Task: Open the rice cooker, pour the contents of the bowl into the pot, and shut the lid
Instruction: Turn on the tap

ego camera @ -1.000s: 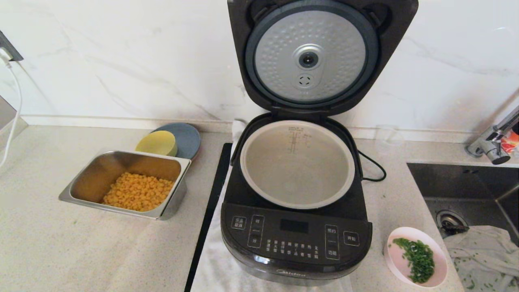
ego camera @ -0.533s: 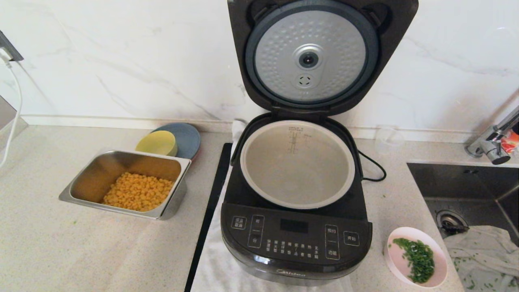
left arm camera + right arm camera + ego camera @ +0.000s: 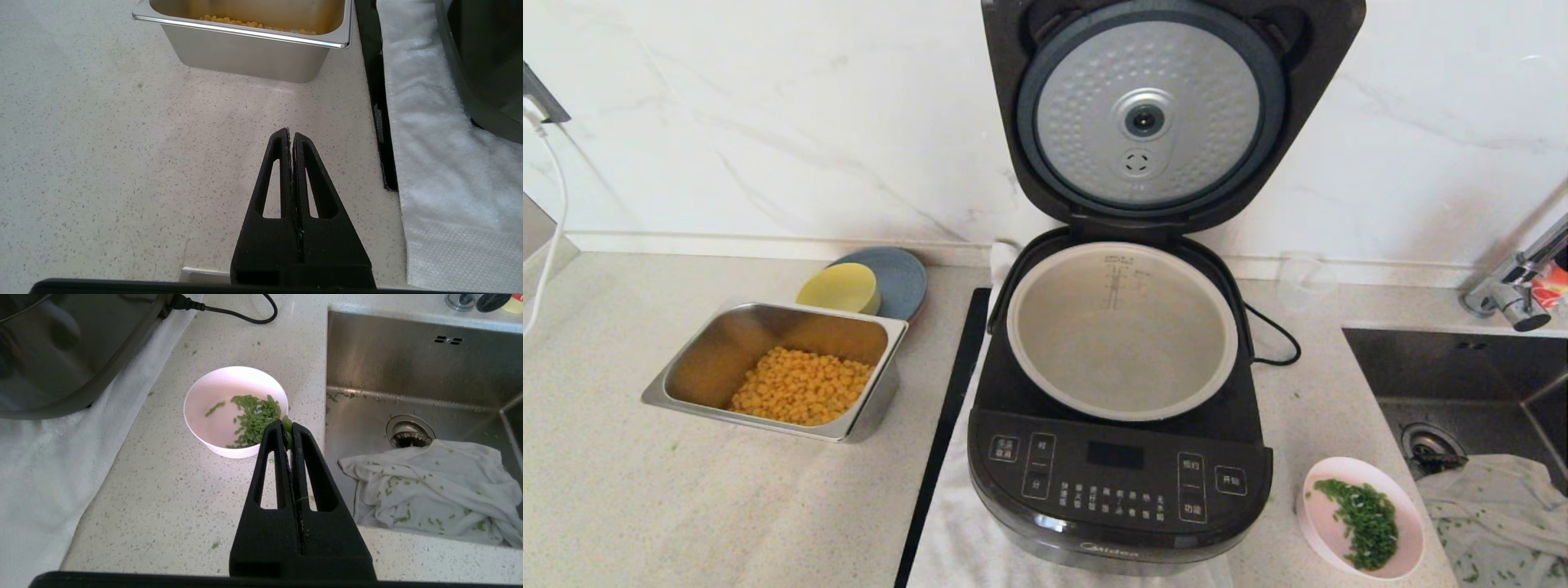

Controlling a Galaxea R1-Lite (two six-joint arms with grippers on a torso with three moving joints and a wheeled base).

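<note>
A kitchen counter (image 3: 670, 506) seen from above, with a glossy black rice cooker (image 3: 1119, 482) in the middle, standing on a white cloth (image 3: 441, 171). Its lid (image 3: 1168, 114) is already swung fully up against the marble wall, the dimpled silver underside facing the viewer, so the opening step looks done. That leaves the round light-grey pot (image 3: 1123, 331) exposed and apparently empty, measuring marks showing on its far inner wall, ready to receive a pour.

The bowl (image 3: 1360, 518) sits on the counter just right of the cooker's near corner, between it and the steel sink (image 3: 1462, 384). It is small, shallow and pale pink, with chopped green herb heaped towards its right side and bare pink on its left. It has not been poured yet.

Neither arm appears in the head view. The right gripper (image 3: 289, 426) hovers on the near side of the bowl, above the counter, fingers pressed together and holding nothing; it probably waits there because the bowl is the next thing to pick up. The left gripper (image 3: 291, 132) hangs over bare counter near a steel tray of corn (image 3: 800, 384), fingers likewise closed and empty, seemingly idle.

A crumpled cloth flecked with green (image 3: 433, 490) lies in the sink
</note>
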